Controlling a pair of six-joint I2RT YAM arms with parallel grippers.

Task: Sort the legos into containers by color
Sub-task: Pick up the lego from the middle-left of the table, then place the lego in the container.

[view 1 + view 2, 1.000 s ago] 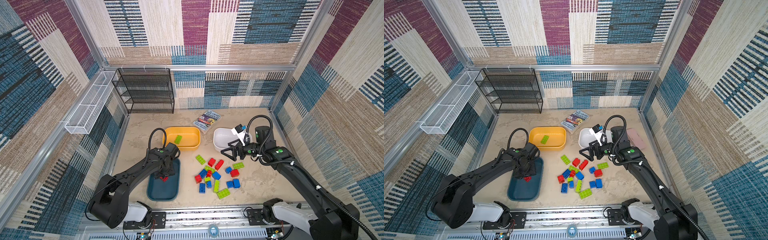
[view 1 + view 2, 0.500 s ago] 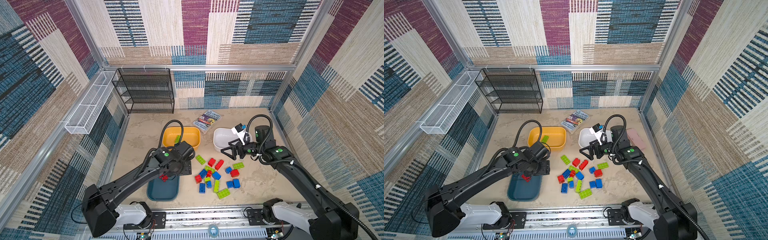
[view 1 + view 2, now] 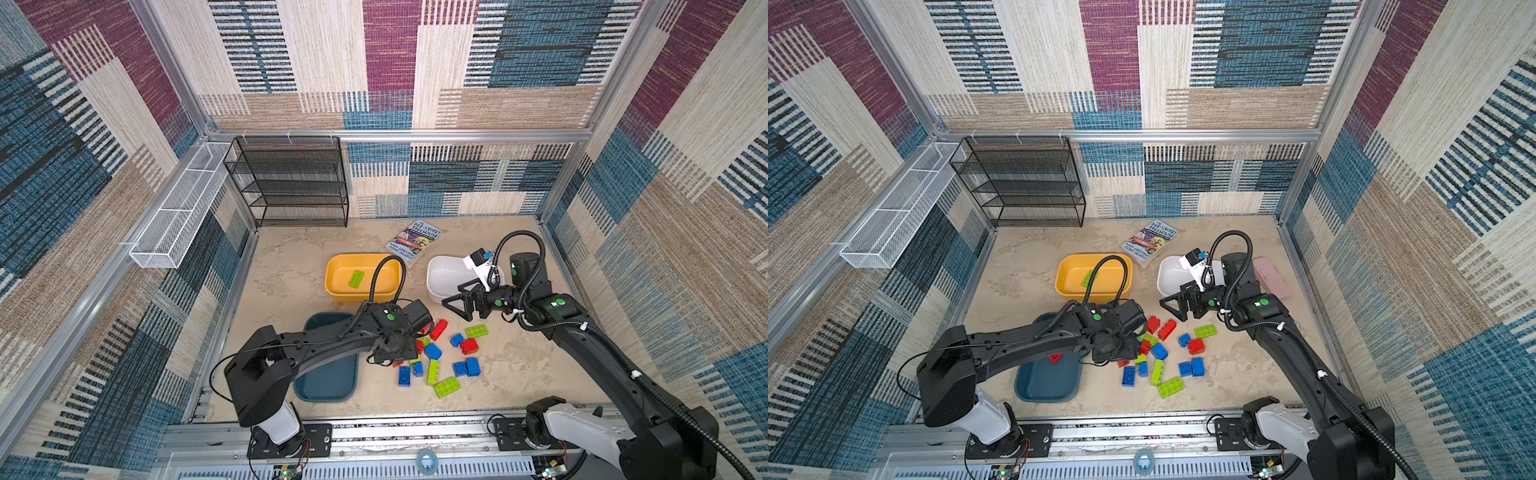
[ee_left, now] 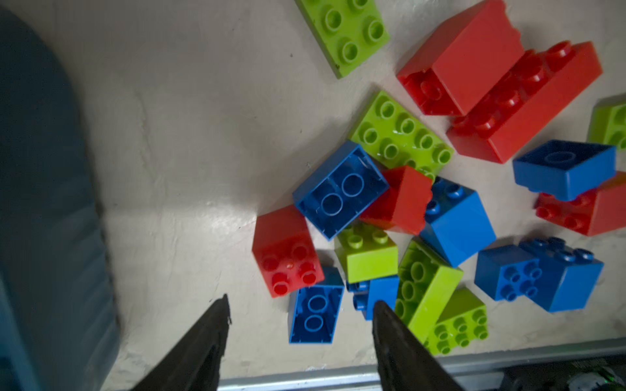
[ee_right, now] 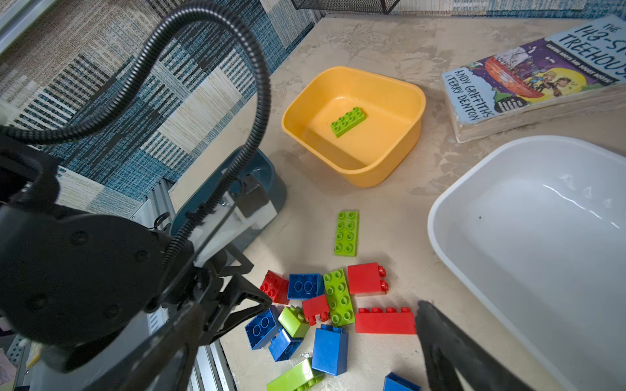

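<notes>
Red, blue and lime legos (image 3: 436, 353) lie in a loose pile on the table between the arms. My left gripper (image 4: 299, 306) hangs open just above the pile's near-left edge, over a red brick, holding nothing. My right gripper (image 3: 455, 307) stands wide open and empty beside the white bin (image 3: 440, 282), behind the pile. The yellow bin (image 3: 334, 286) holds one green brick (image 3: 356, 278). A red brick (image 3: 1054, 357) lies in the dark teal bin (image 3: 1046, 384), which my left arm partly covers.
A paperback book (image 3: 413, 241) lies behind the bins. A black wire shelf (image 3: 291, 183) stands at the back left, with a white mesh basket (image 3: 178, 216) on the left wall. A pink flat object (image 3: 1271, 276) sits by the right wall.
My left arm has swung right from over the teal bin to the brick pile, leaving the red brick in that bin. The right arm has not moved.
</notes>
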